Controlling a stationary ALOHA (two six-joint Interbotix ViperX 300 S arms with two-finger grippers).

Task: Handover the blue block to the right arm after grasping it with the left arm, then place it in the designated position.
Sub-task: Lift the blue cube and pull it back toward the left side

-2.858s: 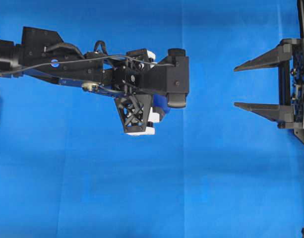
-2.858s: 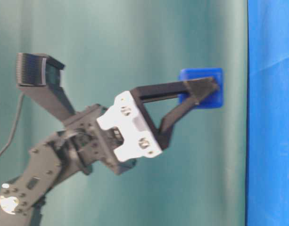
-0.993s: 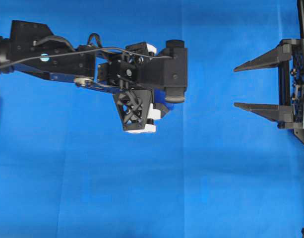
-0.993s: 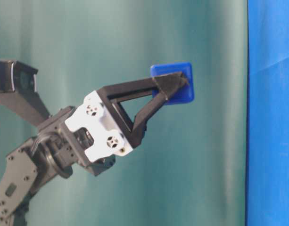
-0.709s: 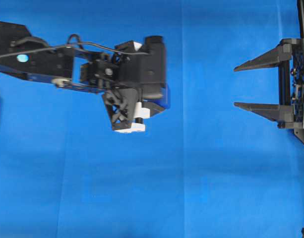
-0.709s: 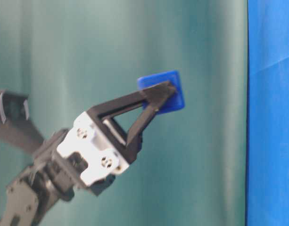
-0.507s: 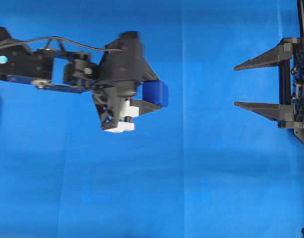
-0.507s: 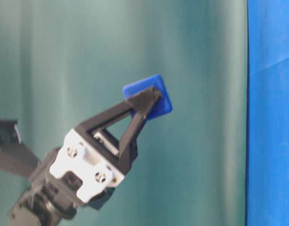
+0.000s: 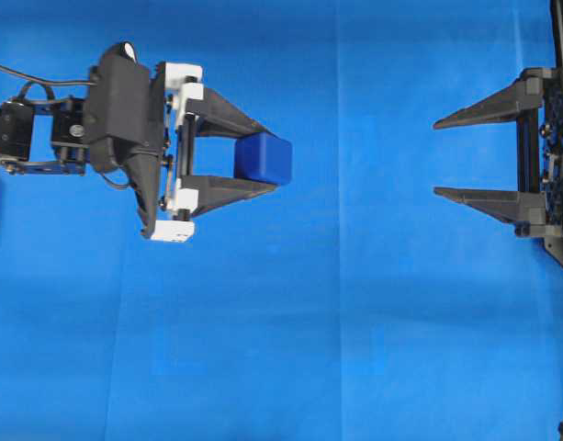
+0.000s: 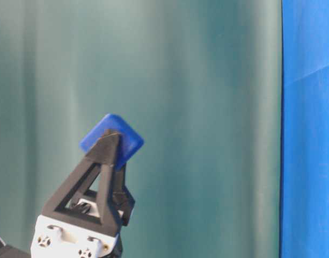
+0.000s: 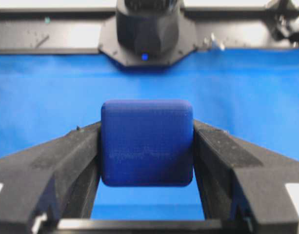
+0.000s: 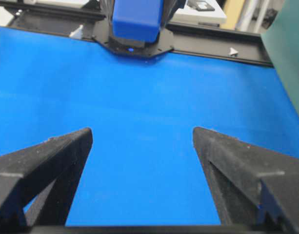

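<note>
Blue block held aloft by the left arm; right arm's jaws wide.

Overhead: left gripper (image 9: pixel 258 158) clamps the blue block (image 9: pixel 264 159) above the blue cloth (image 9: pixel 354 322) (well apart from the spread, empty right gripper (image 9: pixel 439 158)). Table-level: block between the fingertips. Left wrist: block squeezed from both sides.

The work surface is covered by a bright-blue cloth (image 9: pixel 354 322) that fills the overhead view. Faint straight fold creases cross the cloth. A black metal frame rail (image 12: pixel 222 51) borders its far edge in the right wrist view.
</note>
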